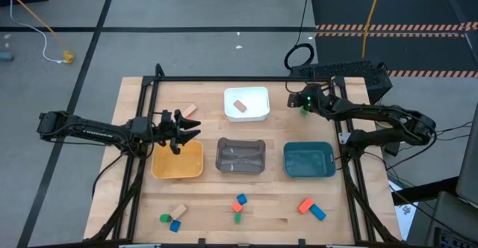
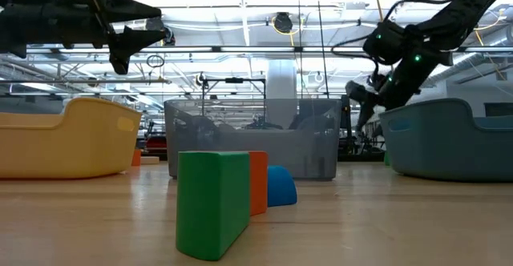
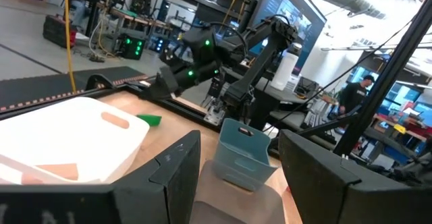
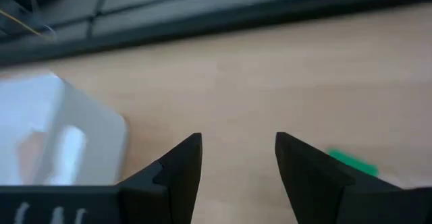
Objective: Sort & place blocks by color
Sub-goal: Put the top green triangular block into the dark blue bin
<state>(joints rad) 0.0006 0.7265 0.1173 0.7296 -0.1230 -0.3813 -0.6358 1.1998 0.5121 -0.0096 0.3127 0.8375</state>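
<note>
Left pincer hangs over the far edge of the yellow tray, fingers spread, nothing between them. Right pincer is low at the far right of the wooden counter, fingers apart and empty, just beside a small green block lying on the bare wood. White tray at far centre holds one tan block, long axis slanted. A second tan cuboid lies on the counter left of the white tray, long axis also slanted. Grey translucent tray sits centre, teal tray to its right. Near edge, left cluster: green cylinder, tan cuboid, blue block. Near centre: blue block, orange block and green block, touching in a line running far to near. Near right: orange cuboid and blue cuboid, touching, both angled.
</note>
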